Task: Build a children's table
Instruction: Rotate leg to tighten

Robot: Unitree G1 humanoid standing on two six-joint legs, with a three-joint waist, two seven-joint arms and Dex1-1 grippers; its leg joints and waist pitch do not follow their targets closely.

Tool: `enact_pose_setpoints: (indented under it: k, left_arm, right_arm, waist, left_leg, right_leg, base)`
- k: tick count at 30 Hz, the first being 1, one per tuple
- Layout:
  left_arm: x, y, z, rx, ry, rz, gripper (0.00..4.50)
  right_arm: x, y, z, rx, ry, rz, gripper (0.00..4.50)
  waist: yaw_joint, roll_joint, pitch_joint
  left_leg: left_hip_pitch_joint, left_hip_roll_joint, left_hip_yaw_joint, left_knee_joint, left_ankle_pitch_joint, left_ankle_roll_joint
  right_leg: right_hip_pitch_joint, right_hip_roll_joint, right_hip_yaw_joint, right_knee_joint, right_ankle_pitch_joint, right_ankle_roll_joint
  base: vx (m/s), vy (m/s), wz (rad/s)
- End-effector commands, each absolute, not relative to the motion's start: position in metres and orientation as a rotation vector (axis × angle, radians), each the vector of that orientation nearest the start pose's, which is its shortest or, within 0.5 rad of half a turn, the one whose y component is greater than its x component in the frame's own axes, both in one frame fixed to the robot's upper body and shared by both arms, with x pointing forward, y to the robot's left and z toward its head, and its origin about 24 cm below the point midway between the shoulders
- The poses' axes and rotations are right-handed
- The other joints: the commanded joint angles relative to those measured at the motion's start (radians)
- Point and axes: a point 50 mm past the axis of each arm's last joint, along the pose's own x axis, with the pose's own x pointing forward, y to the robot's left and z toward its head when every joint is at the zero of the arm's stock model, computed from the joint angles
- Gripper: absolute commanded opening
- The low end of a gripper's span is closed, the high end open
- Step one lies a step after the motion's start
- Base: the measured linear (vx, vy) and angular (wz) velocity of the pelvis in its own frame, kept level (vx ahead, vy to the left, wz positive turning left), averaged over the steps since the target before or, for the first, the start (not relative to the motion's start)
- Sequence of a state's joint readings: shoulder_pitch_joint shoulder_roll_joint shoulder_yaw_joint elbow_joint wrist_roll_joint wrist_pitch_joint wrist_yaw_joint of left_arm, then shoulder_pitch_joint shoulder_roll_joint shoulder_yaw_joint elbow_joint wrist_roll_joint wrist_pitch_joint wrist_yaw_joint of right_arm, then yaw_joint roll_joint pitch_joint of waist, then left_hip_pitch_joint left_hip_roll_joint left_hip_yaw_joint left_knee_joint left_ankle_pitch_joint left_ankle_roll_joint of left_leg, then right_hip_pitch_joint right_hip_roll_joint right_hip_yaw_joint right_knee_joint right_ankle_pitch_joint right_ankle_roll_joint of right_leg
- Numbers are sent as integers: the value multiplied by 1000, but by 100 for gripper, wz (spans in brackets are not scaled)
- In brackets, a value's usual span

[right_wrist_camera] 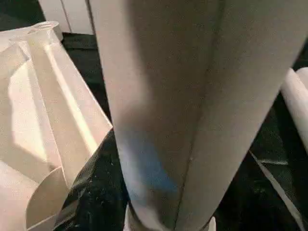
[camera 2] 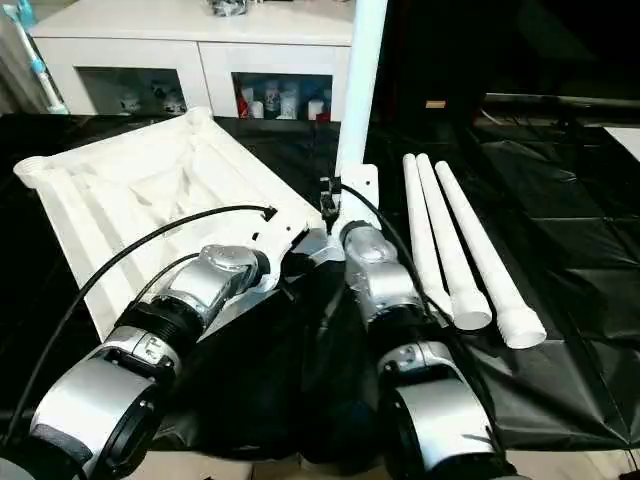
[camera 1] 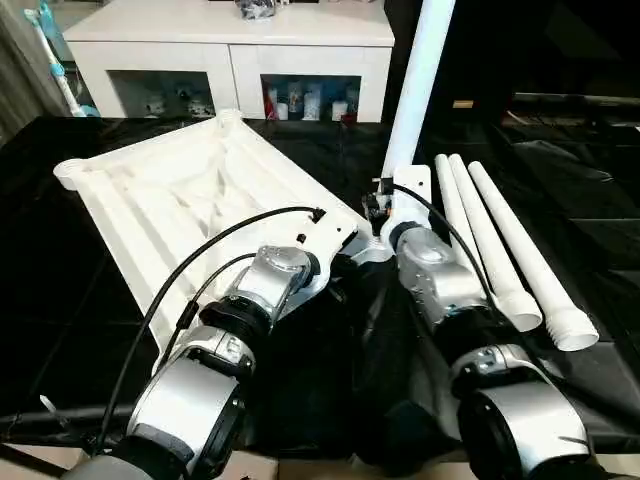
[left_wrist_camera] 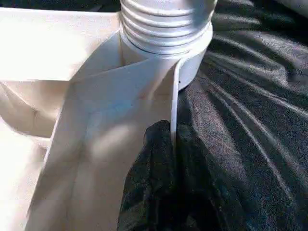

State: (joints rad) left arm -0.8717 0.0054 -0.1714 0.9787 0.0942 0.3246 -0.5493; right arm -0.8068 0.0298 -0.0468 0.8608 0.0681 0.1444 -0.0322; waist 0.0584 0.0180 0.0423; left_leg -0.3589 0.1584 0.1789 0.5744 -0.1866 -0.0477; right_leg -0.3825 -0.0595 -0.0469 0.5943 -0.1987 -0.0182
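My left claw (left_wrist_camera: pixel 168 159) is pinched shut on a thin upright rib of the tabletop (camera 1: pixel 180 200), right at the near corner socket (left_wrist_camera: pixel 192 62). The tabletop lies upside down on the black-draped counter (camera 1: pixel 600 230), ribbed underside up, stretching away from that claw toward my left. My right claw (camera 1: pixel 400 215) stands just beside the left one, its fingers half spread around the foot of a leg (camera 1: pixel 420 70) that rises upright from that same socket. The leg's threaded end (left_wrist_camera: pixel 166 24) sits in the socket's mouth, with several ridges still showing above the rim. Whether my right fingers actually press on the tube, I cannot tell. Three more legs (camera 1: pixel 500 240) lie side by side on the counter to the right of my right claw, apart from it, wide ends toward me. Beyond the counter stands a white cabinet (camera 1: pixel 230 45).
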Motion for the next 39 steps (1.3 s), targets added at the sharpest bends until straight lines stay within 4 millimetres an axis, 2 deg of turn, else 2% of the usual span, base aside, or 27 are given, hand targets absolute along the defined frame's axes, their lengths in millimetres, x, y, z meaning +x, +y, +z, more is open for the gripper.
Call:
enact_pose_setpoints:
  k: [1, 6, 7, 8, 10, 14, 17, 19, 20, 23, 25, 26, 27, 28, 30, 31, 32, 33, 34, 37, 39]
  left_arm:
    - [365, 54, 53, 261, 518, -730, 0]
    - [364, 57, 49, 268, 533, -728, 0]
    - [363, 57, 48, 270, 536, -730, 0]
    - [363, 57, 48, 270, 536, -730, 0]
    - [363, 58, 47, 269, 536, -741, 0]
    - [362, 61, 47, 279, 522, -762, 0]
    - [362, 64, 47, 290, 514, -777, 0]
    - [362, 68, 48, 286, 502, -804, 0]
    - [362, 68, 48, 286, 502, -804, 0]
    - [361, 74, 49, 303, 493, -822, 0]
    - [361, 78, 48, 317, 491, -836, 0]
    - [361, 78, 48, 317, 491, -836, 0]
    - [360, 83, 48, 336, 488, -858, 0]
    - [360, 83, 48, 336, 488, -858, 0]
    - [358, 86, 47, 355, 485, -883, 0]
    - [356, 88, 48, 360, 471, -921, 0]
    - [354, 91, 48, 371, 466, -950, 0]
    - [349, 97, 49, 399, 452, -1008, 0]
    - [349, 97, 49, 399, 452, -1008, 0]
    - [338, 106, 49, 397, 442, -1095, 0]
    - [332, 109, 50, 382, 431, -1149, 0]
  right_arm:
    - [355, -70, 21, 33, 478, 198, 184]
    - [358, -66, 23, 23, 469, 230, 184]
    - [358, -65, 24, 27, 462, 231, 219]
    - [358, -65, 24, 28, 462, 231, 219]
    - [360, -65, 28, 42, 442, 244, 257]
    - [363, -65, 34, 41, 405, 281, 277]
    - [366, -66, 41, 47, 369, 308, 311]
    - [369, -70, 49, 59, 327, 335, 331]
    - [369, -70, 49, 59, 327, 335, 340]
    - [371, -79, 55, 52, 291, 359, 364]
    - [369, -81, 59, 37, 255, 433, 384]
    - [369, -81, 59, 37, 255, 433, 392]
    - [364, -82, 62, 27, 227, 540, 392]
    - [364, -82, 62, 27, 227, 540, 392]
    - [358, -86, 64, 18, 213, 624, 392]
    - [355, -91, 66, -6, 192, 661, 392]
    - [353, -97, 68, -28, 172, 676, 392]
    - [349, -108, 72, -67, 139, 705, 392]
    - [349, -108, 72, -67, 139, 705, 392]
    - [337, -119, 78, -106, 105, 828, 392]
    - [329, -124, 80, -116, 101, 900, 392]
  waist:
    - [2, -7, -46]
    - [-1, -5, -44]
    - [-2, -6, -43]
    - [-2, -5, -43]
    - [-3, -7, -43]
    - [-7, -6, -45]
    - [-10, -7, -44]
    - [-12, -12, -44]
    - [-11, -10, -44]
    - [-12, -10, -46]
    - [-9, -14, -49]
    - [-7, -13, -54]
    - [-6, -14, -55]
    - [-1, -15, -52]
    - [-1, -17, -56]
    - [3, -18, -55]
    - [5, -11, -54]
    - [8, -11, -54]
    - [9, -12, -56]
    - [11, -4, -55]
    - [13, -7, -55]
  left_leg:
    - [7, 71, -29, -75, -219, 53]
    - [10, 73, -31, -80, -269, 27]
    - [9, 72, -31, -81, -273, 26]
    - [9, 73, -31, -81, -275, 25]
    - [9, 72, -31, -81, -276, 29]
    - [3, 72, -30, -79, -245, 39]
    - [4, 72, -29, -78, -254, 46]
    - [2, 72, -29, -77, -250, 54]
    - [2, 73, -30, -77, -244, 55]
    - [2, 74, -28, -74, -212, 67]
    - [1, 75, -25, -70, -174, 89]
    - [-1, 75, -25, -66, -139, 102]
    - [-3, 74, -25, -64, -122, 111]
    - [-6, 74, -23, -62, -108, 133]
    - [-5, 75, -23, -59, -88, 152]
    - [-4, 75, -24, -59, -86, 155]
    - [-5, 77, -23, -57, -87, 156]
    - [-5, 78, -25, -58, -91, 155]
    - [-6, 81, -24, -57, -89, 154]
    - [-3, 80, -22, -58, -113, 136]
    - [-4, 83, -23, -59, -113, 137]
  right_leg:
    - [37, -102, 50, -76, -172, -232]
    - [32, -102, 53, -83, -246, -209]
    - [32, -101, 53, -83, -247, -206]
    - [31, -100, 53, -83, -248, -206]
    - [31, -102, 54, -84, -250, -204]
    - [35, -102, 54, -79, -206, -218]
    - [34, -102, 53, -81, -214, -222]
    - [36, -104, 53, -82, -226, -224]
    - [37, -105, 53, -81, -225, -225]
    - [38, -103, 53, -75, -172, -240]
    - [39, -103, 52, -71, -119, -246]
    - [42, -104, 51, -63, -67, -255]
    - [43, -102, 50, -60, -39, -260]
    - [44, -102, 50, -58, 0, -260]
    - [44, -103, 48, -53, 28, -270]
    - [45, -103, 47, -55, 25, -268]
    - [43, -103, 49, -53, 27, -269]
    - [44, -105, 48, -55, 22, -267]
    - [43, -103, 49, -51, 35, -264]
    - [41, -99, 48, -52, 15, -273]
    - [43, -99, 49, -49, 27, -270]
  base:
    - [0, 0, 0]
    - [0, 0, 0]
    - [0, 0, 0]
    - [0, 0, 0]
    - [0, 0, 0]
    - [0, 0, 0]
    - [0, 0, 0]
    - [0, 0, 0]
    - [0, 0, 0]
    - [0, 0, 0]
    - [0, 0, 0]
    - [0, 0, 0]
    - [0, 0, 0]
    - [0, 0, 0]
    - [0, 0, 0]
    - [0, 0, 0]
    - [0, 0, 0]
    - [0, 0, 0]
    - [0, 0, 0]
    - [0, 0, 0]
    - [0, 0, 0]
